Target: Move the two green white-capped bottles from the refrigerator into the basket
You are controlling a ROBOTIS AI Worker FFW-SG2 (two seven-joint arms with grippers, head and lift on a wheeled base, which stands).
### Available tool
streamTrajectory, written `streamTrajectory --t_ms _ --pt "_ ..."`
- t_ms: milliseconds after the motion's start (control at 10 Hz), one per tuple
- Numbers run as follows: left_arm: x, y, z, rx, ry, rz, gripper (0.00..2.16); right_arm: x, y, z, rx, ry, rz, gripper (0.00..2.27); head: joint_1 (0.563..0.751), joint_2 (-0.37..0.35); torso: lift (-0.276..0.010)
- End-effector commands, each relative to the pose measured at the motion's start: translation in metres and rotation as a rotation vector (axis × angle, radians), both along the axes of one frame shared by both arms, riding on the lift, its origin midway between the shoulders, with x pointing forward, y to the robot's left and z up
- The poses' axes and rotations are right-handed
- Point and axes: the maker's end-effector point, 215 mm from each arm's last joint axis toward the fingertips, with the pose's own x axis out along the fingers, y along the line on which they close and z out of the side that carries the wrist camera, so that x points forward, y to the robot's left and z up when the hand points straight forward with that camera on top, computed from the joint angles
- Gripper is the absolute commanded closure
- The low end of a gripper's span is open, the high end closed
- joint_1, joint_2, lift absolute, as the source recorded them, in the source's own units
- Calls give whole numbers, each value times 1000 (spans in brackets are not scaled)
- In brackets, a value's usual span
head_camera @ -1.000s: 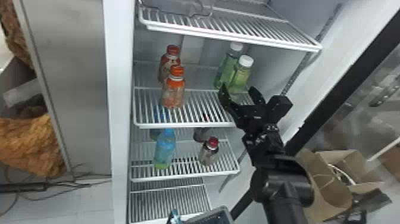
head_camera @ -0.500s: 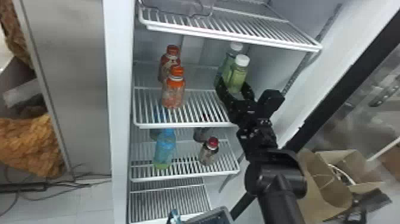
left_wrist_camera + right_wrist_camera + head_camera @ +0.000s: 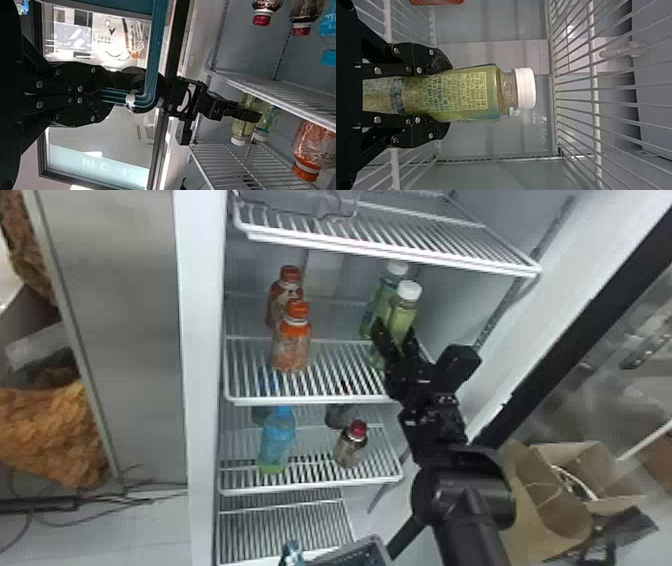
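In the head view my right gripper is shut around the front green bottle, near the right end of the upper middle shelf. The second green bottle stands just behind it. My right gripper shows a finger against each side of the held bottle, its white cap clear of them. Whether its base rests on the shelf, I cannot tell. My left gripper is shut and holds nothing, outside the refrigerator. At the bottom edge is part of a grey-rimmed container, perhaps the basket.
Two orange-capped bottles stand left on the same shelf. Below are a blue bottle and a red-capped one. A wire shelf hangs overhead; the side wall is close on the right.
My right gripper moved from beside the front green bottle to around it, and its fingers have closed in on the sides. The bottle's cap shifted slightly; the other bottles stayed put.
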Motion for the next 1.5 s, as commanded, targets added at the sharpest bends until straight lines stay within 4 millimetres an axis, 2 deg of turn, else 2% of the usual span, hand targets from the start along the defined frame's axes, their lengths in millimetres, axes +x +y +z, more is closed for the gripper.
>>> streamTrajectory --t_ms 0,300,800,1100,1400 --pt "0 0 0 0 0 0 1216 -6 -1 8 -5 -25 -2 907 695 -350 -4" --pt "1 0 0 1 -3 2 1214 -39 14 33 12 -66 28 907 695 -350 -4" --pt "1 0 0 -1 -1 2 1216 -104 45 33 48 22 94 907 695 -350 -4" --pt "2 1 0 0 -1 4 1214 -141 66 42 79 57 140 907 695 -350 -4" --pt "1 1 0 0 0 6 1214 -183 96 44 123 135 206 907 695 -350 -4"
